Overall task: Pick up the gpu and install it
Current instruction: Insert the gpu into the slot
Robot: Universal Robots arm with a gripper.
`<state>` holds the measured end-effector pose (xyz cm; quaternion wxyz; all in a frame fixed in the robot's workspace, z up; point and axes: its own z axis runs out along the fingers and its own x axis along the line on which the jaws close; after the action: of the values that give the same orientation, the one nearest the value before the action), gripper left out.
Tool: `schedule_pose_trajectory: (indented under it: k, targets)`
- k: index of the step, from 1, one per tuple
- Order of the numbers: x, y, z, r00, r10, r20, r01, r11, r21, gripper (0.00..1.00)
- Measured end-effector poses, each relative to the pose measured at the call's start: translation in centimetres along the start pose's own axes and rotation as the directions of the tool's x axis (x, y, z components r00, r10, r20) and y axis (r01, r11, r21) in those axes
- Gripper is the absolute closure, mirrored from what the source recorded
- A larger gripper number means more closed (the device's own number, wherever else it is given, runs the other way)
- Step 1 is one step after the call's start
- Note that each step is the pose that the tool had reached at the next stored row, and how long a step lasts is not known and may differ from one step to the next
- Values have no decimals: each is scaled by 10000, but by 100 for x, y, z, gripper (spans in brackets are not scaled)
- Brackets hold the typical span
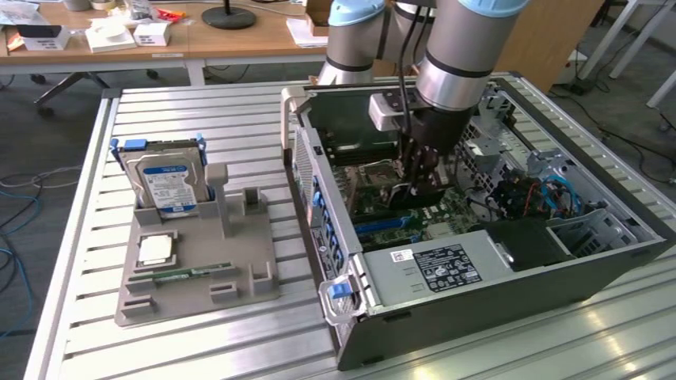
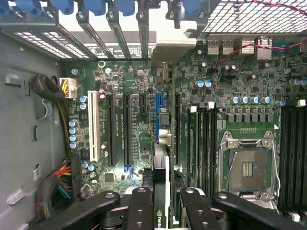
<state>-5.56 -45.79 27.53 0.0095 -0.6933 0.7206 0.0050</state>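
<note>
Gripper (image 1: 423, 180): in the middle of the exterior view, a bit toward its right, down inside the case (image 1: 507, 309). Its fingers (image 2: 140, 211) are closed on the gpu (image 2: 161, 214).
Gpu: thin and on its edge, pinched between the two fingers, just over the green board (image 2: 141, 136) beside a blue slot (image 2: 157, 115). I cannot tell if it touches the board.
Case: open, lying on its side on the table (image 1: 190, 119), in the exterior view's right half.
Tray (image 1: 243, 269): grey, on the exterior view's left, apart from the case.
Drive (image 1: 166, 180): stands up at the back of the tray.
Chip (image 1: 157, 250): lies flat in the tray.
Stick (image 1: 192, 273): small and green, stands on its long edge near the chip.
</note>
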Motion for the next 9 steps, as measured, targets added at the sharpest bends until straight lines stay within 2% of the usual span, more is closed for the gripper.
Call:
schedule_pose_trajectory:
  k: [9]
  targets:
    - [2, 55, 33, 10000, 0, 0, 0, 10000, 0, 74]
